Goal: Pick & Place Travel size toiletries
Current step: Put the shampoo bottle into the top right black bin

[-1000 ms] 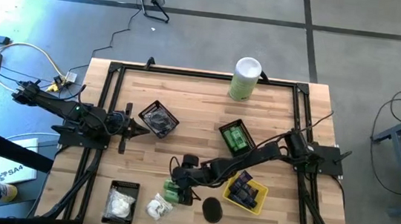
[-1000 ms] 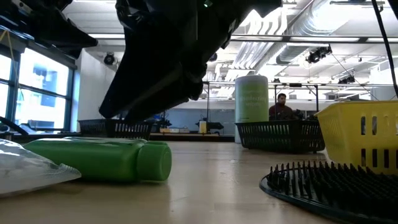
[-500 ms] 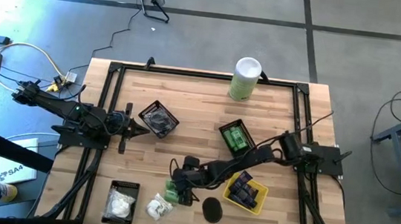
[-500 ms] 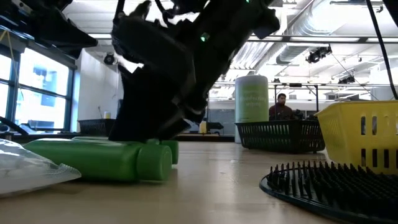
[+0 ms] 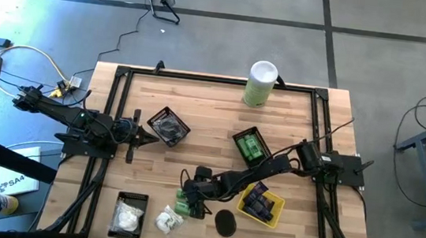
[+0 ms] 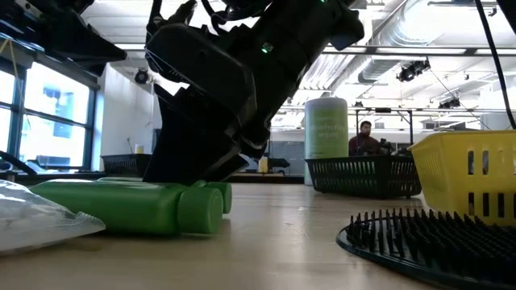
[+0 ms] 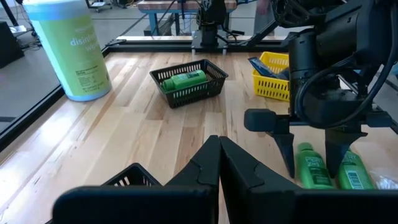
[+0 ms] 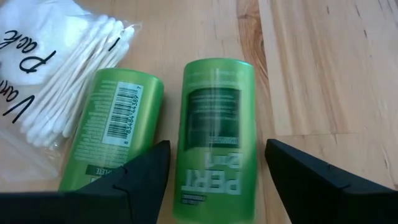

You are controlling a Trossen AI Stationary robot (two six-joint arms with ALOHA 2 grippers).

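Two bright green bottles lie side by side on their sides on the wood near the table's front. My right gripper (image 8: pixel 214 171) is open and slants down over them. Its fingers stand on either side of one bottle (image 8: pixel 214 130), with a gap showing at each side. The other bottle (image 8: pixel 115 121) lies just outside one finger, next to a clear bag of cotton swabs (image 8: pixel 56 74). The left wrist view shows the same gripper (image 7: pixel 309 152) astride that bottle (image 7: pixel 313 171). At the table's left, my left gripper (image 5: pixel 148 136) waits shut, holding nothing.
A black basket (image 5: pixel 250 147) holds green bottles, and a yellow basket (image 5: pixel 261 203) holds dark tubes. Black baskets stand at the middle left (image 5: pixel 168 126) and front left (image 5: pixel 130 213). A black round disc (image 5: pixel 224 222) lies beside the bottles. The tall canister (image 5: pixel 260 83) stands at the far edge.
My right gripper has come down over the green bottles, staying open, until its fingers reach the table on either side of one bottle. In the low view, the farther bottle's cap end now shows past the nearer bottle's cap.
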